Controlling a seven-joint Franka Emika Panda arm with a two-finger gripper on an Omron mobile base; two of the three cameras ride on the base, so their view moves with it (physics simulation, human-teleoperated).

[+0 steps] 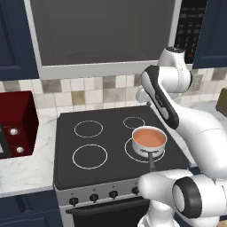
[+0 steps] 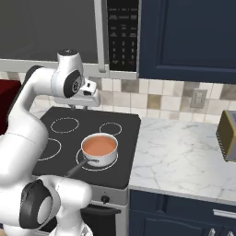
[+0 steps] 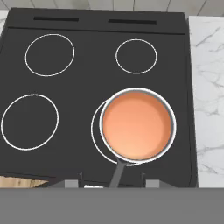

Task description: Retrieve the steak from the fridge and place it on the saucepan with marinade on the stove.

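So I'm parked in front of the black glass stove (image 1: 111,142) with its four white burner rings. The small round silver saucepan (image 1: 149,141) with the long dark handle sits on the front right ring, nearest the white marble countertop (image 2: 184,152) on that side, handle pointing at the front edge. It's full of smooth orange-brown marinade (image 3: 137,125), surface totally flat, nothing floating or resting in it. No pinkish-red steak anywhere I can spot, so my read is the fetch part isn't finished or hasn't paid off. The claw (image 3: 111,183) hangs high over the stove, looking straight down on the pan. Its tips stand a bit apart with nothing between them, so I'd call it released and empty-handed. What's left: basically the whole steak delivery.
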